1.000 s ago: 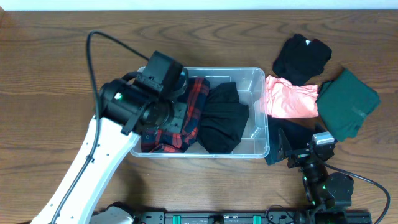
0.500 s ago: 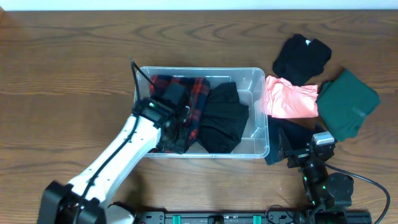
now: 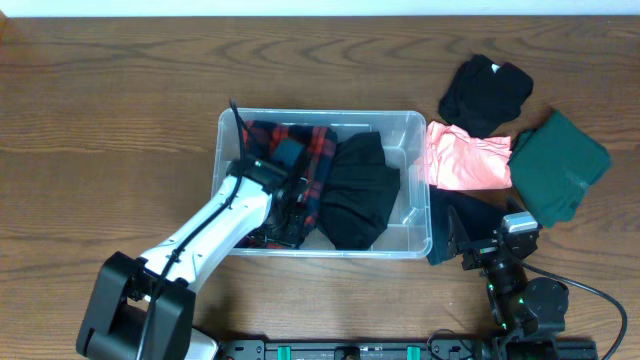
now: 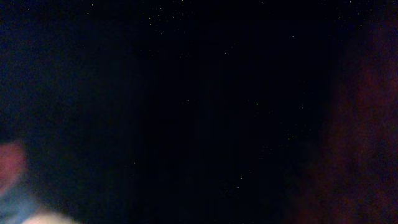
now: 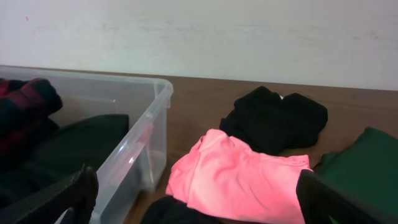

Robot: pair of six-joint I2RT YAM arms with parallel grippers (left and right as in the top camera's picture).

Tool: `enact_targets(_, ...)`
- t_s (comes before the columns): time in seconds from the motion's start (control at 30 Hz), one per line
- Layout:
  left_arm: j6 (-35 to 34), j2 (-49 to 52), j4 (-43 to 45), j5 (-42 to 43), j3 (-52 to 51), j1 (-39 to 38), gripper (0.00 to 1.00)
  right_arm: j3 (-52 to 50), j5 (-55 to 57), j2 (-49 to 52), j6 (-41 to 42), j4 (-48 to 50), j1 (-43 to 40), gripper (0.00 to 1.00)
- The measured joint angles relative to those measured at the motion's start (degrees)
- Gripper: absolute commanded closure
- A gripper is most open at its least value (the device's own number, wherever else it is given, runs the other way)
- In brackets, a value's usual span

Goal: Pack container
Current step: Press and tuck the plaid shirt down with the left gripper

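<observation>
The clear plastic container (image 3: 415, 130) stands mid-table and shows at the left of the right wrist view (image 5: 149, 118). It holds a red plaid garment (image 3: 312, 150) on the left and a black garment (image 3: 360, 190) on the right. My left gripper (image 3: 283, 205) is pushed down into the plaid garment inside the container. Its jaws are buried, and the left wrist view is almost wholly dark. My right gripper (image 3: 480, 245) is open and empty (image 5: 196, 199), raised at the container's front right corner.
A pink shirt (image 3: 465, 160) lies right of the container, and shows in the right wrist view (image 5: 236, 174). A black shirt (image 3: 487, 90) lies behind it, a green garment (image 3: 558, 165) at far right, and a dark garment (image 3: 470, 215) under my right gripper.
My left arm has dropped from above the container down into it, pressing into the plaid garment. The right arm has not moved.
</observation>
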Motion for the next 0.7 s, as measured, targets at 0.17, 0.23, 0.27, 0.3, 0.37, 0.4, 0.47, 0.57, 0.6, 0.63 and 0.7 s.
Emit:
enact_targets(0.17,0.3,-1.1,-11.9,-1.0,14.4,0.0,0.49,0.0,0.0,0.0,0.0,0.0,0.0,0.01)
enact_targets(0.23,0.4,-2.4,-11.6,-1.3,20.6,0.0,0.47,0.0,0.0,0.0,0.0,0.0,0.0,0.01)
enact_targets(0.27,0.4,-3.4,-10.4,-1.4,23.3,0.0,0.46,0.0,0.0,0.0,0.0,0.0,0.0,0.01)
enact_targets(0.3,0.4,-4.8,-8.0,-1.4,25.7,0.0,0.46,0.0,0.0,0.0,0.0,0.0,0.0,0.01)
enact_targets(0.37,0.5,-6.5,-4.0,-1.4,27.2,0.0,0.46,0.0,0.0,0.0,0.0,0.0,0.0,0.01)
enact_targets(0.4,0.7,-7.1,-1.9,-1.4,27.6,-0.1,0.46,0.0,0.0,0.0,0.0,0.0,0.0,0.01)
enact_targets(0.47,0.9,-7.4,3.1,-2.0,27.6,0.0,0.45,0.0,0.0,0.0,0.0,0.0,0.0,0.01)
enact_targets(0.57,1.1,-4.9,10.0,-2.7,26.3,0.0,0.46,0.0,0.0,0.0,0.0,0.0,0.0,0.01)
enact_targets(0.6,1.2,-3.5,11.6,-2.9,25.7,0.0,0.46,0.0,0.0,0.0,0.0,0.0,0.0,0.01)
enact_targets(0.63,1.2,-1.9,12.8,-2.9,25.2,0.0,0.46,0.0,0.0,0.0,0.0,0.0,0.0,0.01)
enact_targets(0.7,1.3,2.5,14.0,-2.9,24.3,0.0,0.46,0.0,0.0,0.0,0.0,0.0,0.0,0.01)
